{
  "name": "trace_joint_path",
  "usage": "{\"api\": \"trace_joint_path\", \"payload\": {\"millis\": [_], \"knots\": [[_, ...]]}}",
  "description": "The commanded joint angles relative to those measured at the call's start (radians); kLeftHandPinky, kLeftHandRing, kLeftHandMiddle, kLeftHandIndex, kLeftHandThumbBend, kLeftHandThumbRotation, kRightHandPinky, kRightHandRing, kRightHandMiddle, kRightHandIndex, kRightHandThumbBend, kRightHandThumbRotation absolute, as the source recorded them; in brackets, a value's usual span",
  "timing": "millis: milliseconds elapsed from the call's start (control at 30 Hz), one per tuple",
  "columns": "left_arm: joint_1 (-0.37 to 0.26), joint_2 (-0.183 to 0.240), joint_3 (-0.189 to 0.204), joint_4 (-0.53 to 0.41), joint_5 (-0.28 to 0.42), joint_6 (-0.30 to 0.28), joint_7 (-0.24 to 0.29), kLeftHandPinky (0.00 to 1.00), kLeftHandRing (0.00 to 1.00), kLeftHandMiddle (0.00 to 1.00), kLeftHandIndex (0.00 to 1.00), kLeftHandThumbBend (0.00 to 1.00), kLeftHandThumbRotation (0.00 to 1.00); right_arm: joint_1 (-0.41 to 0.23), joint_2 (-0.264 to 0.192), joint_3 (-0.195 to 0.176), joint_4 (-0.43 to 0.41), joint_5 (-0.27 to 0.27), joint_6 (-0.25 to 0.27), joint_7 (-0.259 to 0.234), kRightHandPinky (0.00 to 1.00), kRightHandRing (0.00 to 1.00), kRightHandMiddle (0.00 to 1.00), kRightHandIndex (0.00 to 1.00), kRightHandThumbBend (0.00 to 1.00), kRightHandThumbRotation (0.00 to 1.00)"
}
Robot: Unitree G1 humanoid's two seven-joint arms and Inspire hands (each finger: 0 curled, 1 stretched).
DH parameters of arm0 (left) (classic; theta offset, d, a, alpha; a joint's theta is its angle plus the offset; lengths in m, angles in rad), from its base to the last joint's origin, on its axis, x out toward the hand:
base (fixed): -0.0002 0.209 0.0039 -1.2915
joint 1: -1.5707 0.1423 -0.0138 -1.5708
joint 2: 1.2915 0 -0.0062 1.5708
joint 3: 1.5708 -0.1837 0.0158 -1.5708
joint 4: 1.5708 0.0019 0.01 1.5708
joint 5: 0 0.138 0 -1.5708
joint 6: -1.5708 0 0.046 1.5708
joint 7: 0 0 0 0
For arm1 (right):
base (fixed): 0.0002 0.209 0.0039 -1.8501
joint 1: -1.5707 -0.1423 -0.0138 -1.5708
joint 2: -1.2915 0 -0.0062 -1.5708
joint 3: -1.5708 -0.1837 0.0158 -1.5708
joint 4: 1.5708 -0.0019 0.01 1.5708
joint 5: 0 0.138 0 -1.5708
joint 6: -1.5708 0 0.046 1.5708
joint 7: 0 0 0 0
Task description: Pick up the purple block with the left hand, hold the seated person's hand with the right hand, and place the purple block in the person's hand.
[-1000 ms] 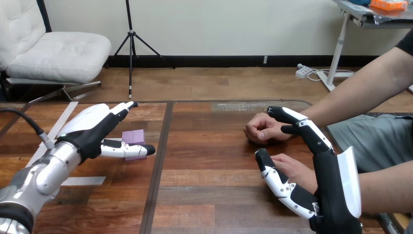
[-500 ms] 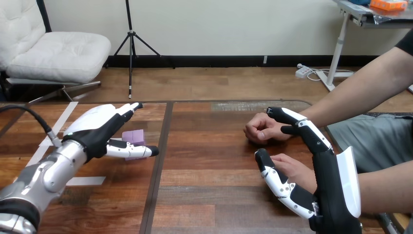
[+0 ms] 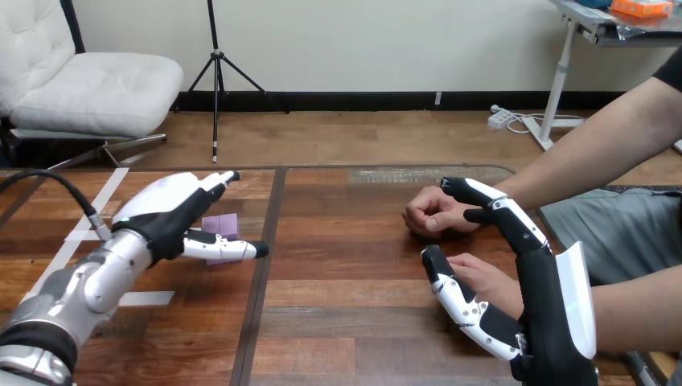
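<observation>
A small purple block (image 3: 219, 225) lies on the wooden table (image 3: 346, 273) at the left. My left hand (image 3: 161, 214) hovers right at it, open: the straight fingers reach over the block's top and the thumb crosses in front of it, hiding its middle. At the right, my right hand (image 3: 555, 310) stands open and upright. One of the person's hands (image 3: 485, 281) lies between its thumb and its straight fingers, not gripped. The person's other hand (image 3: 431, 212) rests as a loose fist on the table just beyond my fingertips.
White tape strips (image 3: 143, 298) mark the table at the left, near my left forearm. The person's forearms come in from the right edge. A dark seam (image 3: 265, 265) runs down the table between the block and the person's hands.
My left hand has crept a little to the right and slightly down. The block, my right hand and the person's hands have stayed put.
</observation>
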Motion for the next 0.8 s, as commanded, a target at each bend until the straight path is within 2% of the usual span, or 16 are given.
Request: {"api": "trace_joint_path", "payload": {"millis": [0,333,767], "knots": [[-0.083,-0.017,-0.012,0.008,0.008,0.007,0.032,0.90,0.96,0.98,0.97,0.82,0.60,-0.048,-0.006,-0.011,-0.026,0.006,0.006,0.008,0.71,0.78,0.77,0.76,0.44,0.39],[-0.092,-0.041,-0.024,0.022,0.012,0.035,0.033,0.88,0.95,0.97,0.96,0.82,0.56,-0.046,-0.009,-0.011,-0.032,0.006,0.009,0.011,0.71,0.78,0.77,0.76,0.43,0.40],[-0.097,-0.057,-0.037,0.033,0.011,0.068,0.032,0.86,0.94,0.97,0.96,0.83,0.59,-0.045,-0.008,-0.013,-0.030,0.008,0.001,0.011,0.71,0.78,0.77,0.76,0.43,0.37]]}}
